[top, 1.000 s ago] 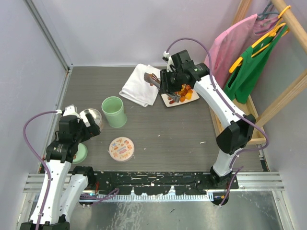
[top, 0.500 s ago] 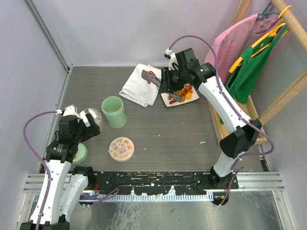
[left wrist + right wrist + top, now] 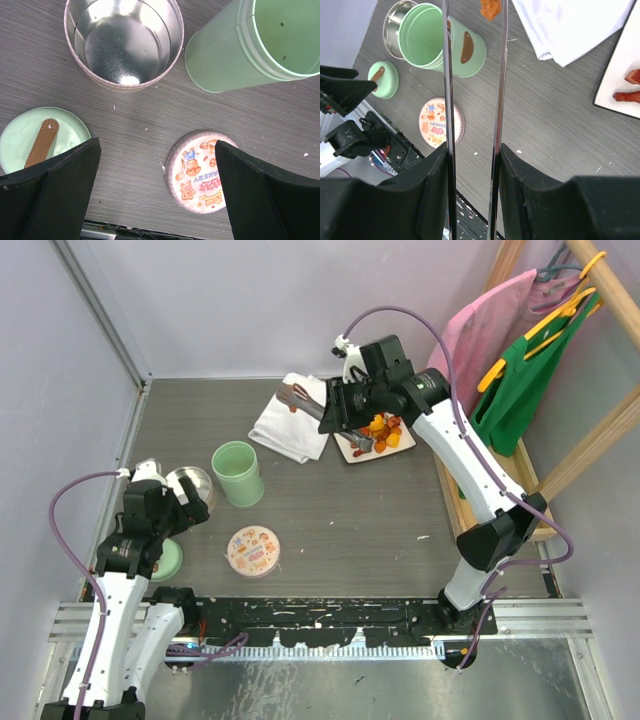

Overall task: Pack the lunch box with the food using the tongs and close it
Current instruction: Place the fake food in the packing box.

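Right gripper (image 3: 475, 161) clamps the tongs (image 3: 498, 75); the wrist view cuts off their orange piece (image 3: 491, 7) beyond the green cup (image 3: 430, 37); left gripper (image 3: 156, 150) gapes.

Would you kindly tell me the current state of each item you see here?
left gripper: open, empty.
right gripper: shut on the tongs.
tongs: pinching one orange food piece.
green container: upright, uncovered.
steel tin: upright, uncovered, empty.
mint-green lid: off, knob up.
printed lid: off, lying flat.
plate: holds red food pieces.
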Tool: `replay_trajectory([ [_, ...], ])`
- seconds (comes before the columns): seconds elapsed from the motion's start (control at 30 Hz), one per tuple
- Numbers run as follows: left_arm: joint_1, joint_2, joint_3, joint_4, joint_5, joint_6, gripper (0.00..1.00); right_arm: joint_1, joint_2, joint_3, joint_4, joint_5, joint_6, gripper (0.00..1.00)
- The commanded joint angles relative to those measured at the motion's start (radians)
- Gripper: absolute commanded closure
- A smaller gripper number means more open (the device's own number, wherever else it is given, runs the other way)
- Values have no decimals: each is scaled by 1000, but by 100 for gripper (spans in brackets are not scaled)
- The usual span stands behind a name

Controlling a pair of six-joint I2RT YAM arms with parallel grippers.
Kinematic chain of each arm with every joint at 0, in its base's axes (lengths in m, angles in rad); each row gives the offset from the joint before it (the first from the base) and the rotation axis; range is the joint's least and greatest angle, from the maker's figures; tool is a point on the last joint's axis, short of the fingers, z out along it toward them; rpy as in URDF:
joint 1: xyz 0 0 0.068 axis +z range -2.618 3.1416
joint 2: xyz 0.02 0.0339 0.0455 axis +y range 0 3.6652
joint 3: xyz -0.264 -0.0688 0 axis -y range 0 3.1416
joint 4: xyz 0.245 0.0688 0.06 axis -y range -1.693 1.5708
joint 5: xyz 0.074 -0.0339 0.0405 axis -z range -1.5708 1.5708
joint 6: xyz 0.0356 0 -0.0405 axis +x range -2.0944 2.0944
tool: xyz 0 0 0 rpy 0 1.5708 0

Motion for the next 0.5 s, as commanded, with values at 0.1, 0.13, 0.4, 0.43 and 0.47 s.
replay_trajectory([
  [0.1,-4,3,11,40,5,4,2,70,-16,131,-28,-11,-35,66],
  [0.13,-4,1,10,40,5,4,2,85,-6,149,-43,1,-41,66],
  [0.4,-4,-2,11,40,3,3,2,206,80,270,-142,93,-96,66],
  [0.43,-4,-2,10,40,2,2,2,218,83,274,-145,97,-101,66],
  [0.47,-4,-2,11,40,2,4,2,231,87,274,-147,99,-106,66],
])
